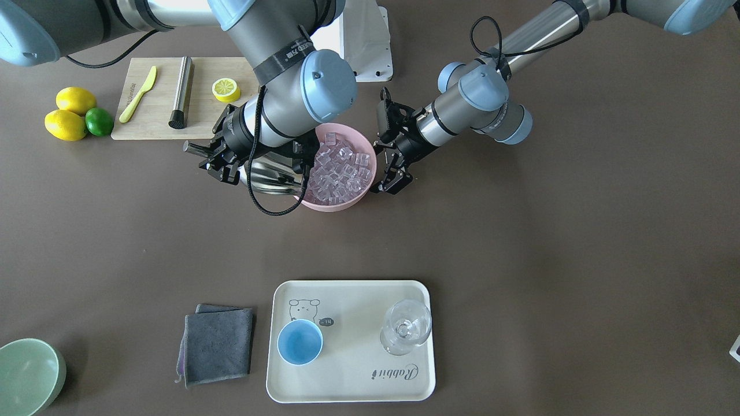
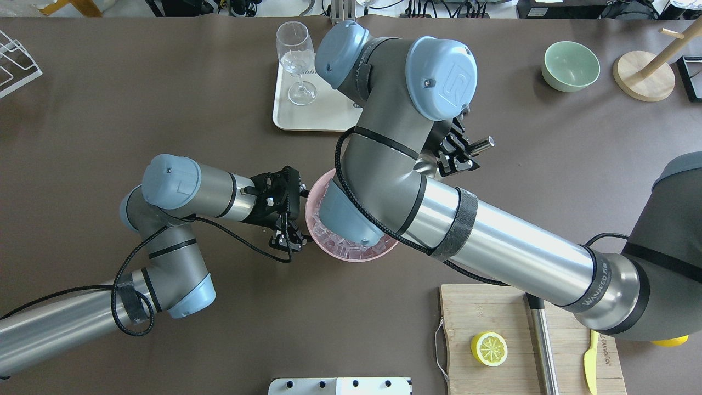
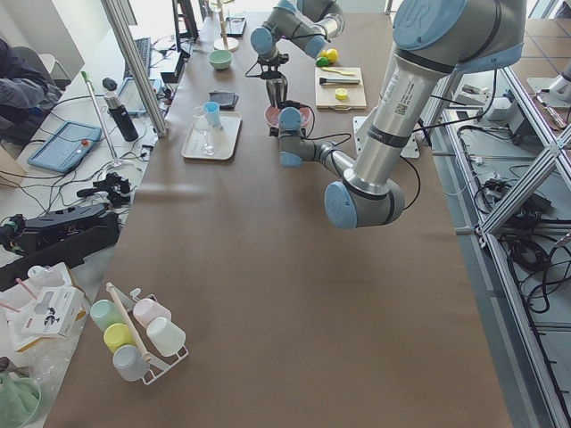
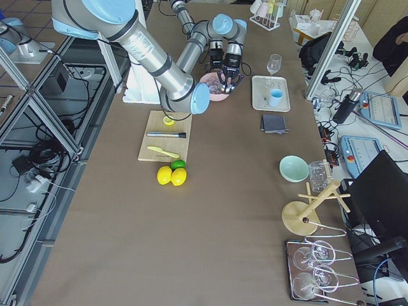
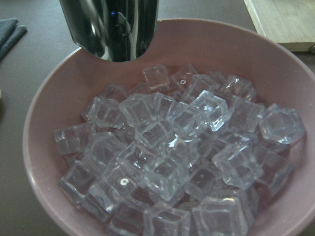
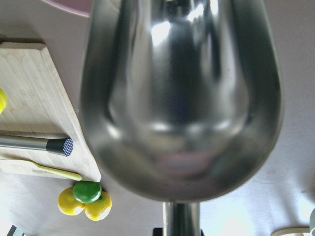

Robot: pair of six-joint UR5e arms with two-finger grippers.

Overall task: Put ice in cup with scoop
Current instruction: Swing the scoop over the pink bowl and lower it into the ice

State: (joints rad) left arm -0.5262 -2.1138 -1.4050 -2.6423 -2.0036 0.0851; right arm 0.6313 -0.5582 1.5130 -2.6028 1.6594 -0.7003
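The ice (image 1: 341, 170) fills a pink bowl (image 1: 347, 203) at mid table and shows close up in the left wrist view (image 5: 172, 152). My right gripper (image 1: 222, 159) is shut on the handle of the silver scoop (image 1: 272, 176). The scoop's trough is tilted, with its mouth at the bowl's rim (image 5: 110, 27), and it looks empty (image 6: 182, 98). My left gripper (image 2: 300, 216) is open, right beside the bowl's outer wall on the other side. The light-blue cup (image 1: 299, 342) stands empty on a cream tray (image 1: 352, 387), far from both grippers.
A clear stemmed glass (image 1: 404, 326) stands on the tray beside the cup. A grey cloth (image 1: 217, 344) lies next to the tray and a pale green bowl (image 1: 26, 375) is at the corner. A cutting board (image 1: 156, 124) holds a yellow knife, a steel cylinder and half a lemon.
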